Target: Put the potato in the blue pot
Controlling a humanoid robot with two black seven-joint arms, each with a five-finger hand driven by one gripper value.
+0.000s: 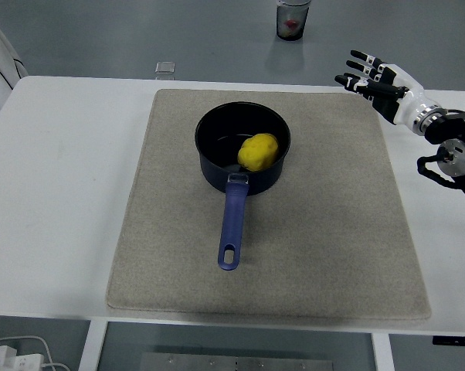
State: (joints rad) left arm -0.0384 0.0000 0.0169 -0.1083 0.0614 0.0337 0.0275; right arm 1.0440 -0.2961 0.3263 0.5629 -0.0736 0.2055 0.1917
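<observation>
Potato point(258, 151): firm, rounded, light; best grasped across middle. Lodged in pot point(217, 166), well apart from right hand point(381, 79) fingers point(359, 56), spread, empty.

Yellow potato point(258, 151) inside a dark blue pot point(217, 166) with a lighter, purplish-blue handle point(232, 224). Beige-grey mat point(310, 239), plain and without pattern, on a white table point(62, 193). Right hand point(379, 77): white shell with black fingers point(360, 58); black arm point(453, 143). Grey floor point(101, 31) at the far side; clear cup point(293, 19) with a red spot.
</observation>
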